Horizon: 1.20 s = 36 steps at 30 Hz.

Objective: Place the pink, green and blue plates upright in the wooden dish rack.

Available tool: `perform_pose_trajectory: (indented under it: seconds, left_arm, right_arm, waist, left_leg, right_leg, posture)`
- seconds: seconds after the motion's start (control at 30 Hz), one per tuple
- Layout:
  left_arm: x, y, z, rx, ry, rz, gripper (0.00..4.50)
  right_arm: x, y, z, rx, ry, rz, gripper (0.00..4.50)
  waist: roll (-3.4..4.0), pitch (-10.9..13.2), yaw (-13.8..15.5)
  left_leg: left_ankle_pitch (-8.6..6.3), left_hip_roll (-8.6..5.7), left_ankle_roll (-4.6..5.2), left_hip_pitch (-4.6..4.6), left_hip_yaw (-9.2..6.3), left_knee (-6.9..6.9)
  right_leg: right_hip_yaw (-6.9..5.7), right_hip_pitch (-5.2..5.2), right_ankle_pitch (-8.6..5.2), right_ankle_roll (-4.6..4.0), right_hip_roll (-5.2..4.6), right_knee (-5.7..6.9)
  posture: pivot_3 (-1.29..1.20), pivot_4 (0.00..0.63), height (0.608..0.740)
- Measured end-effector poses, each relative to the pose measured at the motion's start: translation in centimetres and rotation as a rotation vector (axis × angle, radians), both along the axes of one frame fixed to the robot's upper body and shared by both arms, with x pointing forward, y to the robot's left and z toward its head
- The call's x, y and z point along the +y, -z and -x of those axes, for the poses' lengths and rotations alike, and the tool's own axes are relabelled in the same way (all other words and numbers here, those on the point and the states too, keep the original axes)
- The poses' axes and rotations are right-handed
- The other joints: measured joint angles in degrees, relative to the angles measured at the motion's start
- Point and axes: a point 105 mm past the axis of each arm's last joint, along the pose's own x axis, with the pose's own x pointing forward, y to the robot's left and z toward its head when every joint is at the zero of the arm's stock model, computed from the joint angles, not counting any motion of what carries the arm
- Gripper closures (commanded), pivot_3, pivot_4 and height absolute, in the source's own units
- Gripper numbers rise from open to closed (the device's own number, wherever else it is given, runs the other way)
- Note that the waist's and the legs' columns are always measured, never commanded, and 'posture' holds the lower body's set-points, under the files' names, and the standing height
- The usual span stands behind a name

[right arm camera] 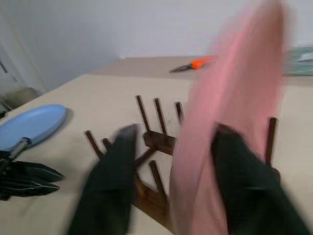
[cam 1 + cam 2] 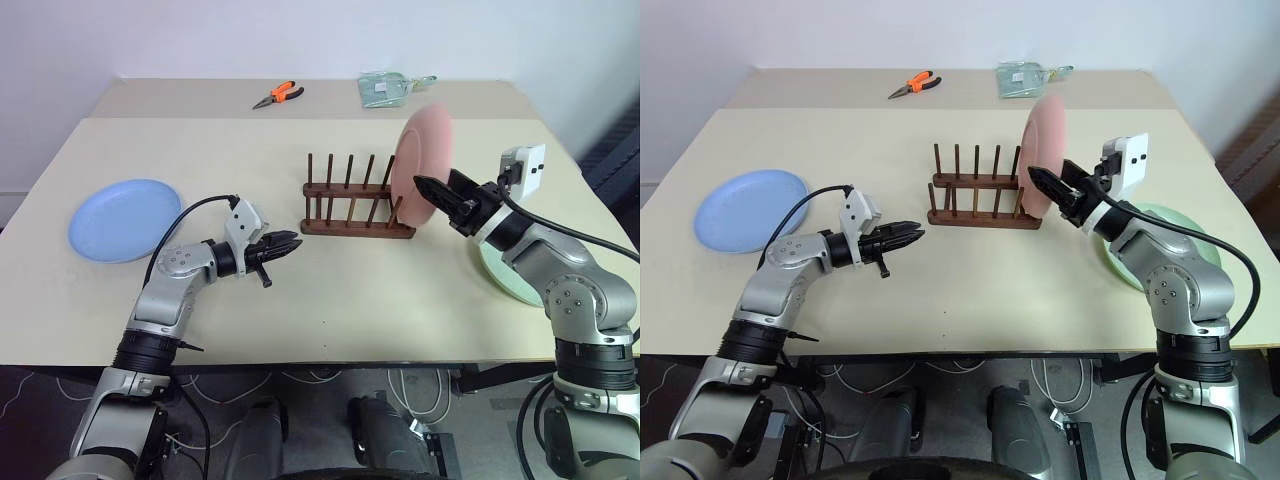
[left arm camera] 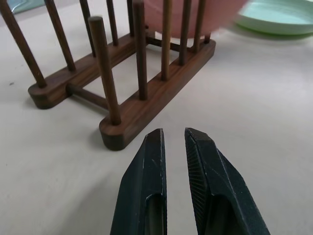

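- At centre frame on the beige worktop (image 2: 330,300): small dark brown wooden dish rack (image 2: 352,205), two base rails with thin upright pegs.
- At the rack's right end, right of centre: round pink plate (image 2: 418,165) on edge, tilted and blurred, lower rim among the last pegs.
- Just right of the pink plate, mid right: right gripper (image 2: 432,197), black fingers spread apart, one on each side of the plate in the right wrist view; contact with the plate impossible to tell from the blur.
- Left of centre, a little below the rack's left end: left gripper (image 2: 290,243), fingers nearly together with a thin gap, empty, pointing toward the rack and apart from it.
- At far left, flat on the worktop: round pale blue plate (image 2: 125,219), well apart from the rack.
- At lower right, flat, partly hidden behind the right arm: pale green plate (image 2: 1180,240).
- Along the top edge, upper left of centre: orange-handled pliers (image 2: 278,95).
- Along the top edge, upper right of centre: greenish clear packet (image 2: 384,88).
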Motion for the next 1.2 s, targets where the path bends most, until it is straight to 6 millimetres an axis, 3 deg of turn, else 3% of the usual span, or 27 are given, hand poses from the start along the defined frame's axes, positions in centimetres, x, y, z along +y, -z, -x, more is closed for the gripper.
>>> perform_pose_trajectory:
  seconds: [0.03,0.1,0.23,0.37,0.53,0.63,0.7,0.83,1.03,1.1,1.2]
  left_arm:
    - [0.0,0.0,0.0,0.001,-0.001,0.0,3.86]
    - [0.0,0.0,0.0,0.007,-0.004,0.0,3.86]
    - [0.0,0.0,0.1,0.006,-0.005,-0.003,3.86]
    - [0.0,0.0,0.2,0.007,-0.004,-0.005,3.86]
    - [-0.4,0.1,0.3,0.011,0.019,-0.006,3.86]
    - [-0.9,-0.1,0.1,0.008,0.037,-0.004,3.86]
    - [-1.1,-0.1,0.0,0.007,0.043,0.001,3.86]
    - [-1.0,-0.1,-0.2,0.013,0.046,0.0,3.86]
    - [-0.8,-0.1,-0.2,0.013,0.041,-0.004,3.86]
    - [-0.7,-0.1,-0.3,0.008,0.033,-0.007,3.86]
    - [-0.5,-0.3,-0.5,-0.016,0.015,-0.009,3.86]
  right_arm:
    - [-0.3,-0.1,-0.1,-0.016,0.023,0.021,0.47]
    - [-0.8,-0.4,-0.1,-0.046,0.058,0.076,0.47]
    - [-2.8,0.4,2.8,-0.069,0.066,0.346,0.47]
    - [-5.2,3.3,5.6,0.04,0.079,0.555,0.47]
    - [-8.3,8.3,6.6,0.207,0.198,0.743,0.47]
    - [-10.0,10.6,6.3,0.271,0.284,0.816,1.3]
    - [-11.3,12.0,6.3,0.319,0.332,0.86,2.31]
    - [-11.7,12.4,6.0,0.323,0.367,0.87,4.38]
    - [-11.7,10.6,4.7,0.23,0.429,0.908,4.48]
    - [-11.0,6.2,2.8,0.048,0.5,0.873,4.48]
    - [-8.0,-2.9,2.0,-0.313,0.536,0.81,4.48]
  waist:
    - [0.0,0.0,-0.01]
    - [0.0,0.0,-0.01]
    - [0.0,0.0,0.54]
    - [0.0,-0.01,0.19]
    - [-0.02,-0.02,-0.24]
    - [-0.02,-0.01,0.01]
    - [-0.02,-0.01,0.09]
    - [-0.02,-0.01,0.07]
    - [0.0,0.02,-0.04]
    - [0.19,0.1,-0.49]
    - [0.21,0.13,-0.54]
  left_leg:
    - [0.0,0.0,0.0,0.0,0.0,0.0]
    - [0.0,0.0,0.0,0.0,0.01,0.0]
    - [-0.03,-0.04,0.05,-0.1,-0.01,-0.02]
    - [-0.04,-0.03,0.06,-0.04,0.02,0.03]
    - [-0.04,0.01,0.06,0.1,0.12,0.02]
    - [-0.04,-0.01,0.06,0.06,0.15,0.03]
    - [-0.05,-0.02,0.06,0.04,0.16,0.03]
    - [-0.05,-0.02,0.06,0.04,0.16,0.03]
    - [-0.05,-0.02,0.06,0.04,0.17,0.03]
    - [-0.05,-0.02,0.06,0.06,0.32,0.05]
    - [-0.05,0.02,0.07,0.07,0.19,-0.04]
  right_leg:
    - [0.0,0.0,0.0,0.0,0.0,0.0]
    - [0.0,0.0,0.0,0.0,-0.01,0.0]
    - [-0.01,-0.01,-0.05,0.06,-0.05,-0.09]
    - [0.01,0.01,-0.05,0.04,-0.04,-0.07]
    - [0.08,0.01,0.0,-0.03,-0.01,-0.05]
    - [0.1,0.0,0.0,-0.03,-0.03,-0.07]
    - [0.11,-0.01,0.0,-0.03,-0.04,-0.08]
    - [0.12,-0.01,-0.01,-0.02,-0.03,-0.07]
    - [0.13,-0.02,0.0,-0.01,-0.03,-0.06]
    - [0.28,-0.11,0.02,0.01,-0.03,0.01]
    - [0.22,-0.11,0.0,0.02,0.09,0.02]
  posture:
    - [0.0,0.15,0.732]
    - [0.0,0.15,0.732]
    - [0.0,0.15,0.732]
    - [0.0,0.15,0.732]
    - [0.0,0.15,0.732]
    - [0.0,0.15,0.732]
    - [0.0,0.15,0.732]
    - [0.0,0.15,0.732]
    - [0.0,0.15,0.732]
    - [0.0,0.15,0.732]
    - [0.0,0.15,0.732]
